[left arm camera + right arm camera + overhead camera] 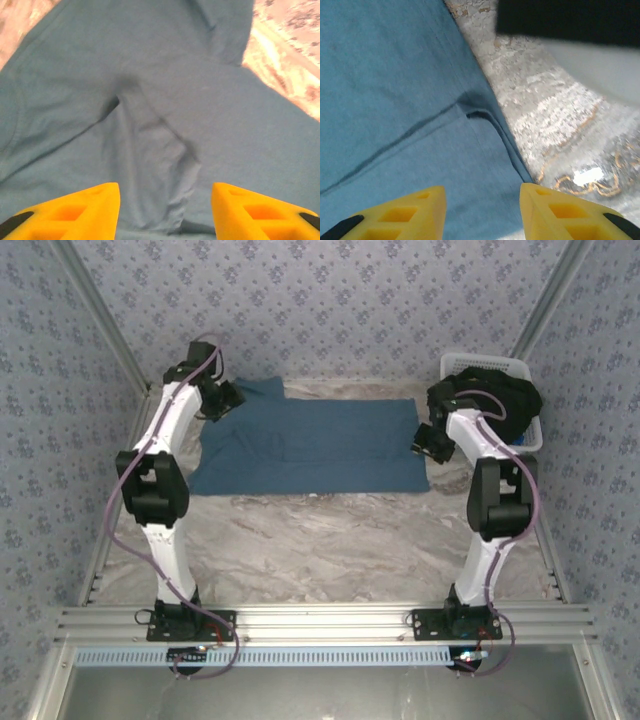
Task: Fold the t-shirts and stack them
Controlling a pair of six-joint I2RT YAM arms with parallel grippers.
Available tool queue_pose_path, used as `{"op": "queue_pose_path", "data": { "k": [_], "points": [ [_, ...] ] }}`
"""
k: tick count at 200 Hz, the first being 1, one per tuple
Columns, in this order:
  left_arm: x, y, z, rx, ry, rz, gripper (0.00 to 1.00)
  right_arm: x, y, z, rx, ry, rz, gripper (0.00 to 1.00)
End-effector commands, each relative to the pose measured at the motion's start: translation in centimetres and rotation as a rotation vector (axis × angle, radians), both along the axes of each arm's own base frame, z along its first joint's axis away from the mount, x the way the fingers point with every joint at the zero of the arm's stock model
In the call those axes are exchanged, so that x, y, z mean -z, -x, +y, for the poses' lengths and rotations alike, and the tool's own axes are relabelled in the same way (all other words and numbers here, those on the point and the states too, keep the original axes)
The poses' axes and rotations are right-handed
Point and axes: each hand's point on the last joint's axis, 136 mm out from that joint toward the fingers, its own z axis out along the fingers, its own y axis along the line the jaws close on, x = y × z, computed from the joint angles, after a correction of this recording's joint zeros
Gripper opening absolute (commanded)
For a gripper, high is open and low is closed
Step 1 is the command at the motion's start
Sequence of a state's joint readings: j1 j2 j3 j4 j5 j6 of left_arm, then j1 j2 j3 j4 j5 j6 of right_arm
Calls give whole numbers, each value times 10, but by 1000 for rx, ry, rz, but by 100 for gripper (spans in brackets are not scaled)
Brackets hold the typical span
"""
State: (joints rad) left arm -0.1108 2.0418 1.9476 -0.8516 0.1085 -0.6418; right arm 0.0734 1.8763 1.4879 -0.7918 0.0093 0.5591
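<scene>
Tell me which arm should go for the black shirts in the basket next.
Right. The right tool, open, hangs at the teal t-shirt's right edge, next to the white basket holding the black t-shirts. The left tool sits over the shirt's far left end, across the shirt from the basket.

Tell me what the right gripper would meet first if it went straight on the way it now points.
Most likely the teal-blue t-shirt, close to its edge beside the table. The right gripper has its jaws open above the cloth; how far off the cloth lies is unclear.
</scene>
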Motion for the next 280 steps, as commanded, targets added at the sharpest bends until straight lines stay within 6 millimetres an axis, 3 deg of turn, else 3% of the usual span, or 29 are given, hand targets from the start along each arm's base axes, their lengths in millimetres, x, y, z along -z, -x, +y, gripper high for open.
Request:
{"op": "queue_pose_path", "data": {
  "k": [1,17,33,67,85,106,134,159,163,194,215,232,246,265,280],
  "points": [
    [5,42,16,-65,55,59,43,-13,27,10,-15,-24,-35,41],
    [36,63,16,-103,155,128,29,3,44,26,-32,-66,-22,34],
    [63,73,16,-126,203,185,20,18,46,39,-42,-118,-17,28],
    [110,69,27,-184,194,277,15,42,34,48,-82,-100,16,22],
    [138,78,34,-239,176,354,15,58,31,48,-80,-84,70,22],
    [163,107,44,-342,161,453,16,76,39,50,-81,-68,161,22],
    [174,156,47,-435,153,540,17,86,69,52,-77,-38,265,23],
    [174,203,55,-474,114,574,17,83,104,57,-57,-49,323,24],
    [173,210,56,-476,109,580,17,89,121,55,-57,-41,361,24],
    [164,261,64,-492,62,611,17,83,172,65,-90,-53,407,26],
    [151,278,70,-488,27,599,17,71,191,69,-103,-55,381,30],
    [125,266,68,-448,5,510,21,49,178,76,-143,-70,257,41],
    [96,239,53,-350,-10,397,26,27,160,85,-205,-85,125,48],
    [66,200,6,-136,-5,261,33,6,144,109,-307,-193,1,49],
    [64,186,-29,18,-50,263,32,-10,126,133,-362,-323,-109,49]
  ]
}}
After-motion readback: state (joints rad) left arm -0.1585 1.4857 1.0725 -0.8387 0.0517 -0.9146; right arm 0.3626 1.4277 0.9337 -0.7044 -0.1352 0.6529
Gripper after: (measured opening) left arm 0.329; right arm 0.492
